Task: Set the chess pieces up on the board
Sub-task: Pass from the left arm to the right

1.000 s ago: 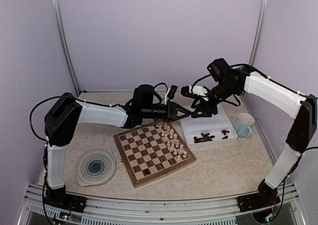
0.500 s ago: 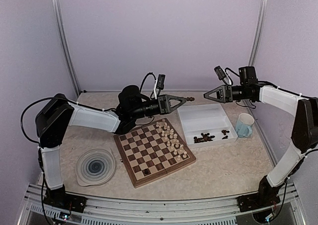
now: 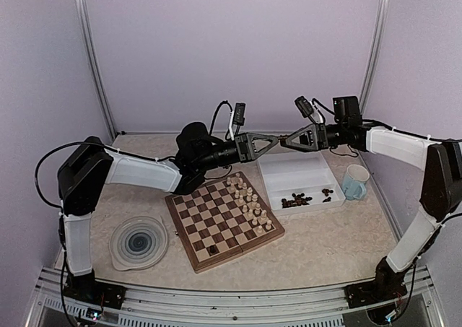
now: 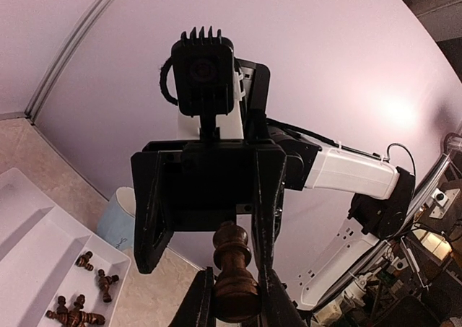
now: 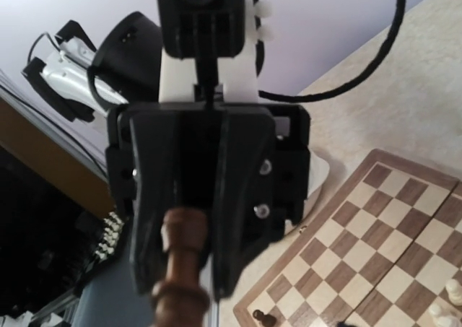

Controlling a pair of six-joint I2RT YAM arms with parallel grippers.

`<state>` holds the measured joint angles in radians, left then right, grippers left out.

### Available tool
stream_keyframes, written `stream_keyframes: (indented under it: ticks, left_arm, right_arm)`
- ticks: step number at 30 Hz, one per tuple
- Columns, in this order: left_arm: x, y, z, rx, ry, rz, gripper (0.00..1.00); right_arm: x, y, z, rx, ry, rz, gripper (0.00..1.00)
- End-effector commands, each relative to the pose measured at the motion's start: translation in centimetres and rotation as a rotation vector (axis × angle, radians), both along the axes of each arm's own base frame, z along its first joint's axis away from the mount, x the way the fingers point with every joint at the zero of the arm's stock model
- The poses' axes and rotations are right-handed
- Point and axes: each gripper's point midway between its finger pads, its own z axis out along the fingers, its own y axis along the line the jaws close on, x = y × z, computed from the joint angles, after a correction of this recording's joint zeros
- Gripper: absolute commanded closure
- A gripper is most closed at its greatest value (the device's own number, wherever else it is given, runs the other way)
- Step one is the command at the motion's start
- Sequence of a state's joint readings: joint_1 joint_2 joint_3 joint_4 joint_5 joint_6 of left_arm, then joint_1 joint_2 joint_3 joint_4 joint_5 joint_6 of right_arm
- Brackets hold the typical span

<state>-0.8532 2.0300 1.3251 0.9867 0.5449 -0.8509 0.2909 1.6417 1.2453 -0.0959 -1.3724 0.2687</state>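
Wooden chessboard (image 3: pixel 216 222) is sitting nearest, cream pieces (image 3: pixel 249 203) crowding its right-hand squares, one dark piece (image 3: pixel 213 249) standing alone by the near edge. Beyond it, more dark pieces (image 3: pixel 302 200) are lying in the near compartment of the white tray (image 3: pixel 292 169). Farther back, in mid-air, the left gripper (image 3: pixel 275 140) is pinching a dark brown chess piece (image 4: pixel 232 273), and the right gripper (image 3: pixel 284 144) is facing it tip to tip, fingers spread wide.

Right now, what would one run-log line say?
left gripper shut on dark piece | right gripper open, facing it | midair | likely handover
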Motion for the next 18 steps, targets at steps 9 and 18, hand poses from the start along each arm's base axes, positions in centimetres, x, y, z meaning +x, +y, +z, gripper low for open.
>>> stream_keyframes:
  ticks: [9, 18]
  left_arm:
    - [0.0, -1.2, -0.3, 0.001, -0.002, -0.023, 0.88]
    - [0.4, -1.6, -1.0, 0.017, 0.012, -0.029, 0.88]
  right_arm:
    - [-0.9, 0.8, 0.6, 0.041, 0.011, 0.072, 0.67]
    - [-0.9, 0.8, 1.0, 0.047, 0.000, 0.077, 0.91]
